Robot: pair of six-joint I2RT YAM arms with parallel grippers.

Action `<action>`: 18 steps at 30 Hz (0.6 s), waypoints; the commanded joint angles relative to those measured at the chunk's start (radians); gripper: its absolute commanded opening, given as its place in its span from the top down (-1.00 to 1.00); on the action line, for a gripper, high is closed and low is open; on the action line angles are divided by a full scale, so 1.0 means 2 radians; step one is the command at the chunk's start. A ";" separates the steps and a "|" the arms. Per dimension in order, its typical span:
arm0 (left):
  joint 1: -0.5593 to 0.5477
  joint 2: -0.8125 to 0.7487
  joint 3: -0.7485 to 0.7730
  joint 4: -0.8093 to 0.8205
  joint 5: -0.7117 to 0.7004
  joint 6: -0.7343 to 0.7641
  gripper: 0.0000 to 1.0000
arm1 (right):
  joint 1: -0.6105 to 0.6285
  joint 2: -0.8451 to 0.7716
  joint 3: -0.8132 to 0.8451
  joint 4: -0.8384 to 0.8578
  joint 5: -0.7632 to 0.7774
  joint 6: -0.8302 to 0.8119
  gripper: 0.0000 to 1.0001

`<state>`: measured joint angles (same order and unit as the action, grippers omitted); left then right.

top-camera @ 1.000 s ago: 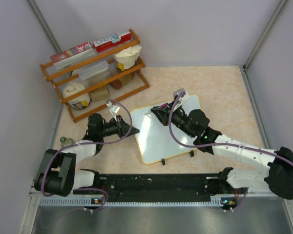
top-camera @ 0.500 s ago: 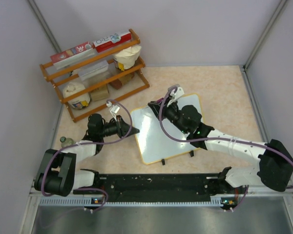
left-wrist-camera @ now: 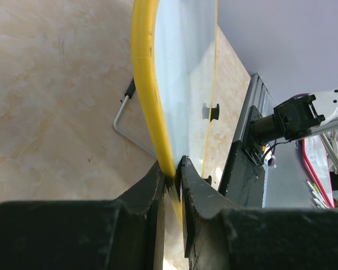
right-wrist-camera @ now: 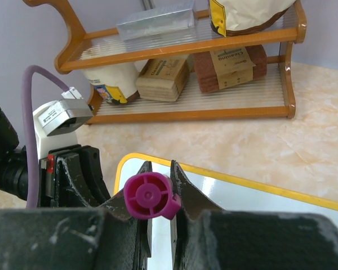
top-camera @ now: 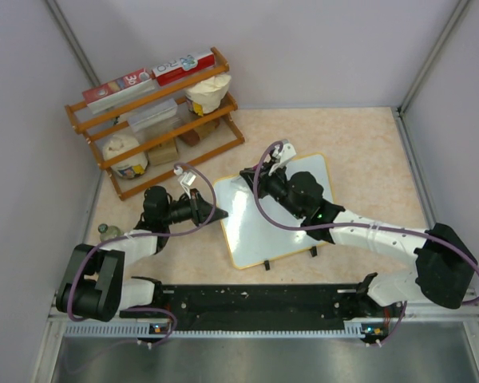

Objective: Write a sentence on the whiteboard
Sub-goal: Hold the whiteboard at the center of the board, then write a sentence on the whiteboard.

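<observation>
OK, wooden shelf rack [right-wrist-camera: 180, 107] stands ahead of the right claw [right-wrist-camera: 159, 167], past the board's far edge. Whiteboard [top-camera: 255, 231] sits under the right claw and stretches rightward from the left claw [left-wrist-camera: 173, 169], which is clamped on its yellow rim. Right claw pinches a magenta-ended marker [right-wrist-camera: 149, 197] over the board's corner; can't tell whether the tip touches.
</observation>
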<state>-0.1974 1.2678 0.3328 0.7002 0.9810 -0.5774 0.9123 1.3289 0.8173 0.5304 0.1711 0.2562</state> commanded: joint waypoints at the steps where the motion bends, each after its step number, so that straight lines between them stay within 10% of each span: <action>1: -0.001 -0.001 -0.002 0.020 -0.010 0.026 1.00 | 0.007 -0.003 0.004 0.007 0.013 0.006 1.00; 18: -0.001 -0.004 -0.002 0.013 -0.015 0.032 1.00 | 0.007 -0.015 -0.030 -0.014 0.025 0.009 1.00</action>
<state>-0.1974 1.2678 0.3325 0.6857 0.9684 -0.5774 0.9146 1.3254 0.7856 0.5358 0.1905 0.2802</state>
